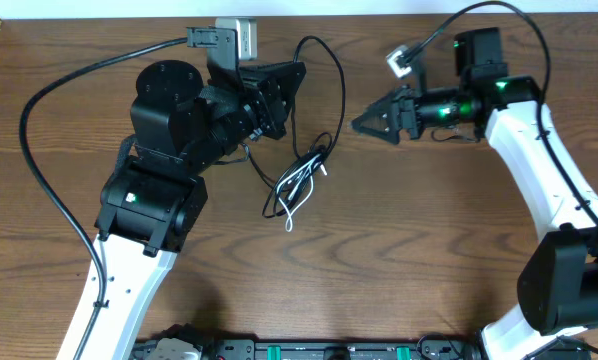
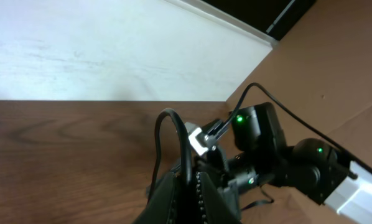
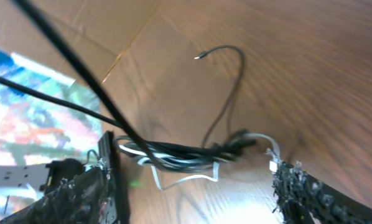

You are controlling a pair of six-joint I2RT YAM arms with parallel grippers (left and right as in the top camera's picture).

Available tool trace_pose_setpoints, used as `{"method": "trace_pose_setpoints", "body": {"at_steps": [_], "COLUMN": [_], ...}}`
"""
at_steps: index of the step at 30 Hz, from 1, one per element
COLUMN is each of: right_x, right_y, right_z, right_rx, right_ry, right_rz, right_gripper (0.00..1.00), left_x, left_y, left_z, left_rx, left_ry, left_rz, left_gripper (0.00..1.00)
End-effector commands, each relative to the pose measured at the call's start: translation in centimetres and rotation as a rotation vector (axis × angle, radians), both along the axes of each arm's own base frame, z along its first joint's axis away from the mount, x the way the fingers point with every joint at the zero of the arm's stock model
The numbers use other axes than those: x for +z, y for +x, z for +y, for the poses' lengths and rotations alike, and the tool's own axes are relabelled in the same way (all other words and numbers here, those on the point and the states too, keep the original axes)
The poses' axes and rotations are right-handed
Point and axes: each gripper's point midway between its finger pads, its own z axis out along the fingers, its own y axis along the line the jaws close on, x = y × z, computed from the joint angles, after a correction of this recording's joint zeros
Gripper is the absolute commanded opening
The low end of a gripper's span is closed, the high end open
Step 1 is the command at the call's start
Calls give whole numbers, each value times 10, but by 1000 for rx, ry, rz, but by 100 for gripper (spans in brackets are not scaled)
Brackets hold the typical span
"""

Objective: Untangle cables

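Overhead: cables (image 1: 301,178) between left tool (image 1: 291,80) and right tool (image 1: 364,124).

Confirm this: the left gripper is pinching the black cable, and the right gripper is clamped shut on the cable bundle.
Wrong about the right gripper: its jaws stand wide open, holding nothing, with the cable bundle lying ahead of them, as the right wrist view shows. The left gripper does pinch the black cable.
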Motion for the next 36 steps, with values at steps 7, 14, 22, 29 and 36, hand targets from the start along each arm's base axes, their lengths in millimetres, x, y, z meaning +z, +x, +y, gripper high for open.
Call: {"method": "trace_pose_setpoints", "body": {"at_steps": [7,14,22,29,36], "right_x": [-10,-9,-3,29,97], "right_y": [-10,-5,19,42,38], "right_z": [29,33,18,-40,-100], "right_rx": [45,31,-109,-363,-673], "right_ry": [-78,-83,-95,-169,-264], "right_rz": [-36,-52,-16,-69,-254], "right_gripper": [64,33,1,1,1], "left_x": [5,5,-15,-71,-136], "left_y": [2,2,14,24,36], "left_z": [1,1,22,68,85], "left_rx": [14,14,160,417,506], "left_ry": [-31,-31,29,209,376], "left_rz": [3,4,60,220,392], "left_gripper": [7,7,7,8,8]}}
